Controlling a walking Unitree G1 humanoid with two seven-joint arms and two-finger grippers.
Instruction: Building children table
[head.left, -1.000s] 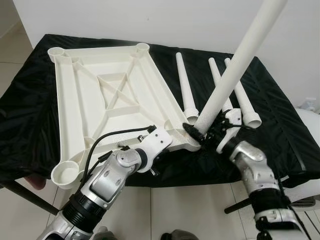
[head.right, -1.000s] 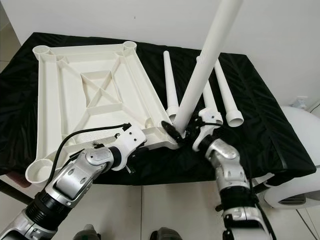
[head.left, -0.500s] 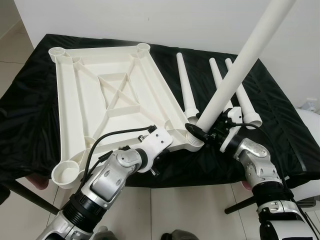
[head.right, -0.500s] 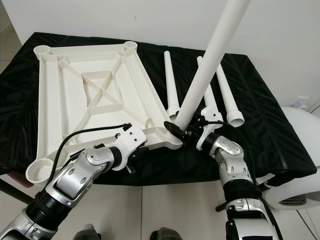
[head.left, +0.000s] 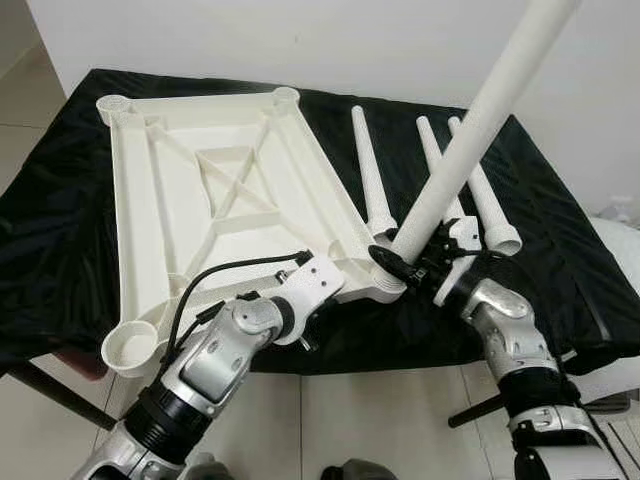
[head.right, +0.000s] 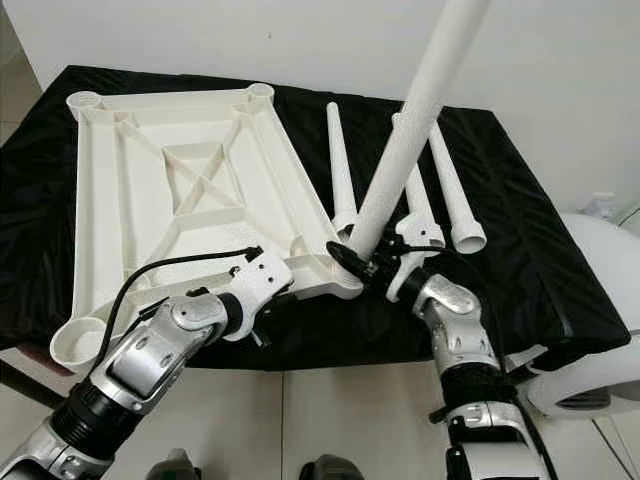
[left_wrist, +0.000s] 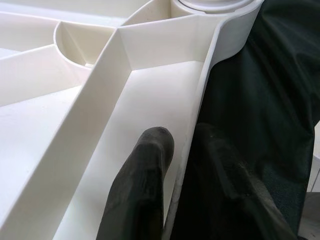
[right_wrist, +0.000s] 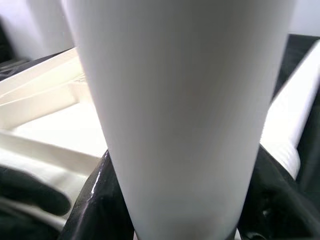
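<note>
Three spare white legs (head.left: 372, 175) lie on black-draped surface (head.left: 560, 240), at 3 o'clock of upturned white tabletop (head.left: 215, 200). Fourth leg (head.left: 470, 140) tilted toward 1 o'clock, lower end at tabletop's near-right corner socket (head.left: 385, 280). Right end effector (head.left: 415, 265) clenched around fourth leg near its base. Left end effector (left_wrist: 182, 165) pinches tabletop's near edge rim, one finger (left_wrist: 145, 185) inside rim, other outside against black cloth.

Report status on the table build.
Left gripper pinching tabletop rim. Right gripper holding leg tilted at near corner socket. Three spare legs beside.
</note>
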